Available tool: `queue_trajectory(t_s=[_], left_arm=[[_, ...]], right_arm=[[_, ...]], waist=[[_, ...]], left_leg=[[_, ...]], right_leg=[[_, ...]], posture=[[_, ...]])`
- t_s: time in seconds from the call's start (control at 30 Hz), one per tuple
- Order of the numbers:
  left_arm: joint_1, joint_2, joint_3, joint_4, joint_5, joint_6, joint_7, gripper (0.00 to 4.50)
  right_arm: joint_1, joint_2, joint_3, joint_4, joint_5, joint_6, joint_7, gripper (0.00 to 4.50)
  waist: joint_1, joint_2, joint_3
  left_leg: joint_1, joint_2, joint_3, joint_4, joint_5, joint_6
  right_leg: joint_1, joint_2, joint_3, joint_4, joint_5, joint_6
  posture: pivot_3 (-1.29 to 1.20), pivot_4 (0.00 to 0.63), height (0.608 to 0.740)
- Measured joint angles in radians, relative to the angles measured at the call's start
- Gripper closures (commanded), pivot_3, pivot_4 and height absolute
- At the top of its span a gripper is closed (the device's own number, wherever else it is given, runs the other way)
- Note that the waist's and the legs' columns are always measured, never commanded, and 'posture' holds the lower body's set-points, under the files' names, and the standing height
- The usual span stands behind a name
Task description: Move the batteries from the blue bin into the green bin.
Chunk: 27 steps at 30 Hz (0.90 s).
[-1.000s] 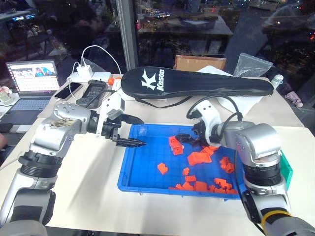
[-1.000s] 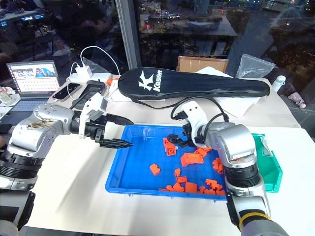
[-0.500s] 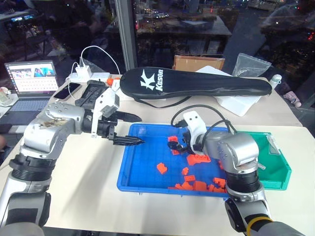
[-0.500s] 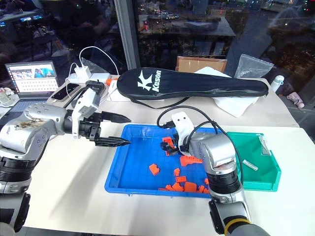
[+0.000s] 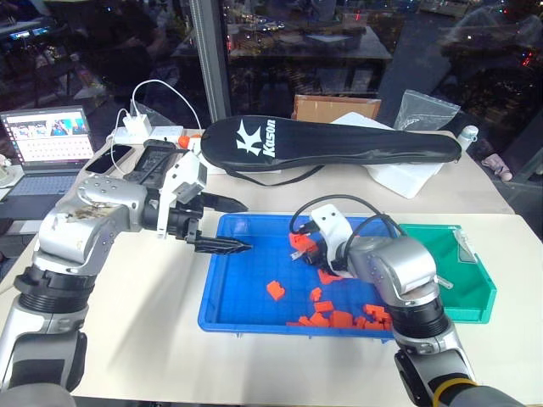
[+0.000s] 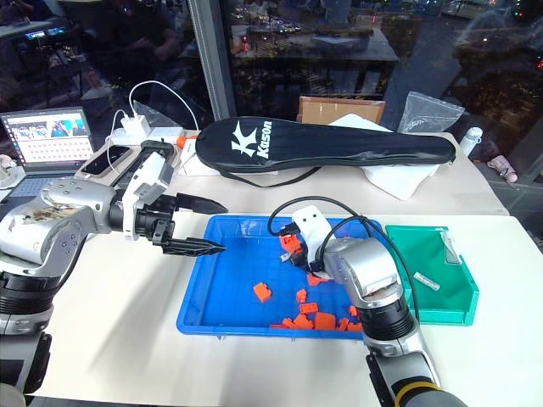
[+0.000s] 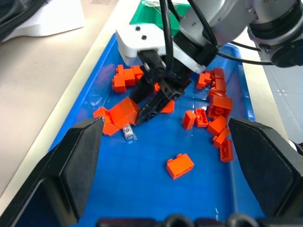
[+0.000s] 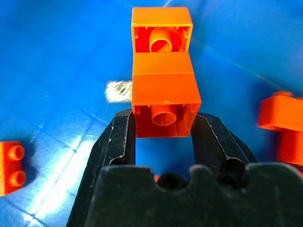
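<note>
The right gripper (image 7: 152,109) had lowered into the blue bin (image 5: 222,305) and narrowed from wide open, clamping an orange block (image 8: 164,108) between its fingers rather than a battery. One battery (image 7: 128,132) lay on the bin floor just beside that block, not gripped. The left gripper (image 5: 227,225) hovered over the bin's left rim, jaws spread and empty. The green bin (image 6: 462,301) held at least one battery (image 6: 427,281). In judgement, this grasp would not advance the transfer.

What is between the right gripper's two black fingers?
An orange block, squeezed between the right gripper's fingers over the blue bin; the right wrist view shows it.
</note>
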Motion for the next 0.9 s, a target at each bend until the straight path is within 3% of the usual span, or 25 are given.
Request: queue_trajectory(t_s=[0.23, 0.3, 0.43, 0.5, 0.67, 0.77, 0.9], left_arm=[[0.009, 0.006, -0.015, 0.001, 0.011, -0.013, -0.014, 0.0], [0.011, 0.007, -0.023, 0.001, 0.011, -0.013, -0.028, 0.0], [0.012, 0.007, -0.031, 0.001, 0.009, -0.013, -0.04, 0.0], [0.009, 0.001, -0.037, 0.003, 0.012, -0.017, -0.043, 0.0], [0.009, 0.002, -0.047, 0.019, 0.021, -0.021, -0.049, 0.0], [0.009, 0.01, -0.073, 0.019, 0.053, -0.049, -0.053, 0.0], [0.023, 0.031, -0.088, 0.017, 0.084, -0.077, -0.054, 0.0]], right_arm=[[-0.022, -0.256, -0.011, -0.141, 0.123, 0.0, 0.106, 3.07], [0.019, -0.36, 0.017, -0.182, 0.131, -0.026, 0.135, 3.07], [0.087, -0.452, 0.025, -0.182, 0.133, -0.079, 0.176, 3.07], [0.099, -0.486, 0.027, -0.183, 0.134, -0.103, 0.197, 2.05], [0.088, -0.461, 0.033, -0.186, 0.136, -0.123, 0.209, 0.43], [0.062, -0.376, 0.028, -0.189, 0.144, -0.197, 0.215, 0.43], [0.04, -0.341, 0.09, -0.16, 0.141, -0.253, 0.221, 0.43]], waist=[[0.004, 0.0, 0.0], [0.003, 0.0, 0.0], [-0.002, -0.001, 0.0], [-0.005, -0.001, 0.0], [-0.005, -0.001, 0.0], [-0.003, -0.001, 0.001], [0.001, -0.001, 0.001]], left_leg=[[0.0, 0.0, 0.0, -0.001, 0.0, 0.0], [0.0, 0.0, 0.0, -0.002, 0.0, 0.0], [0.0, 0.0, 0.0, -0.003, 0.0, 0.0], [0.001, 0.0, 0.0, -0.003, 0.0, 0.0], [0.001, 0.0, 0.0, -0.003, 0.0, 0.0], [0.002, 0.0, 0.0, -0.003, 0.0, 0.0], [0.001, 0.0, 0.0, -0.003, 0.0, 0.0]], right_leg=[[0.001, 0.0, 0.0, -0.003, -0.002, 0.004], [0.001, 0.0, 0.0, -0.004, -0.003, 0.004], [0.0, 0.0, 0.0, -0.004, -0.003, 0.004], [0.001, 0.0, 0.001, -0.004, -0.003, 0.004], [0.001, 0.0, 0.001, -0.004, -0.003, 0.004], [0.001, 0.0, 0.001, -0.004, -0.003, 0.004], [0.001, 0.0, 0.0, -0.004, -0.003, 0.004]], posture=[[0.0, 0.15, 0.715], [0.0, 0.15, 0.715], [0.0, 0.15, 0.715], [0.0, 0.15, 0.715], [0.0, 0.15, 0.715], [0.0, 0.15, 0.715], [0.0, 0.15, 0.715]])
